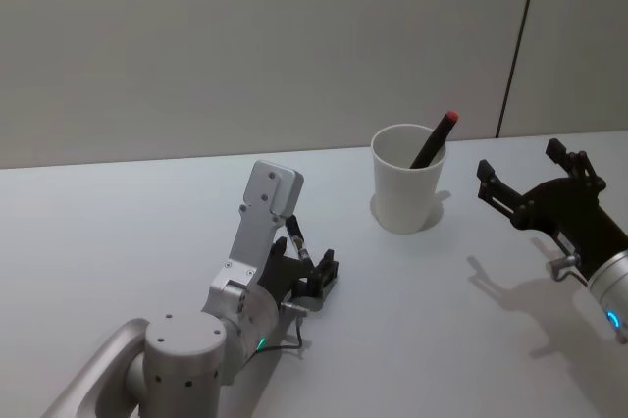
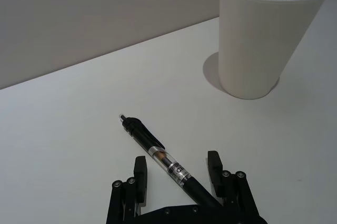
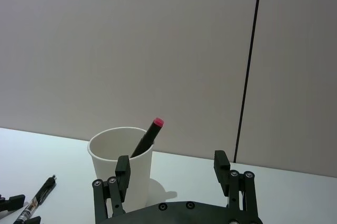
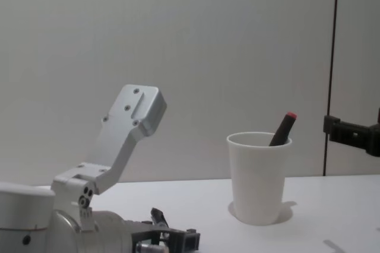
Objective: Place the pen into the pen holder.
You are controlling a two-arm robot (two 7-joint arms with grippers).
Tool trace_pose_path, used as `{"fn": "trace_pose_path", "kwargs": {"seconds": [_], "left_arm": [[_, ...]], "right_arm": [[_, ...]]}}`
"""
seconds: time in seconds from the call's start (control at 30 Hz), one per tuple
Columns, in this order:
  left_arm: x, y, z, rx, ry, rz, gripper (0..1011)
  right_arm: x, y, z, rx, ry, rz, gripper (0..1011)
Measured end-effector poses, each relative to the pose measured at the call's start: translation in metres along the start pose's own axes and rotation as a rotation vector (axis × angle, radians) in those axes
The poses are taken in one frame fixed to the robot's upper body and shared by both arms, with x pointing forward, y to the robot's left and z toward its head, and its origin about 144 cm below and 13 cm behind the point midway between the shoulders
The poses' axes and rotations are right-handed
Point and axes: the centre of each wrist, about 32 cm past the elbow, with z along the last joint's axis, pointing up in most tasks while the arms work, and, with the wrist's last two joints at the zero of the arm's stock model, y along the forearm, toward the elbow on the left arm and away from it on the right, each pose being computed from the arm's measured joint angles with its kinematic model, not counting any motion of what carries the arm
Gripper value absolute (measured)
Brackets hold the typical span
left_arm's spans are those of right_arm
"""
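Straddling the pen (image 2: 150,145), slantwise on the table (image 2: 79,129), with the open left pincer (image 2: 176,160), pen holder (image 2: 253,40) ahead-right, right pincer (image 3: 172,159) open beyond.

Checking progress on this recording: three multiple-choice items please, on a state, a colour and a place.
1. The right gripper is: A open and empty; B shut on something; C shut, empty.
2. The leaning pen in the cup has a tip that is: A blue; B red; C green.
3. The other pen lies: A in the cup; B in the right gripper; C on the table between the left gripper's open fingers.
Answers: A, fingers spread, nothing between; B, red end above the rim; C, it lies flat there.
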Motion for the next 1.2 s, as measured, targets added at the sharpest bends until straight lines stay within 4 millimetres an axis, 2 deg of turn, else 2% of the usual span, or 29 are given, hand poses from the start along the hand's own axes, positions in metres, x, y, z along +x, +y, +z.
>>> {"fn": "trace_pose_path", "kwargs": {"seconds": [1.2], "left_arm": [[0.0025, 0.0019, 0.0017, 0.002, -0.048, 0.004, 468]], "right_arm": [[0.0, 0.0, 0.0, 0.0, 0.0, 0.0, 1001]]}}
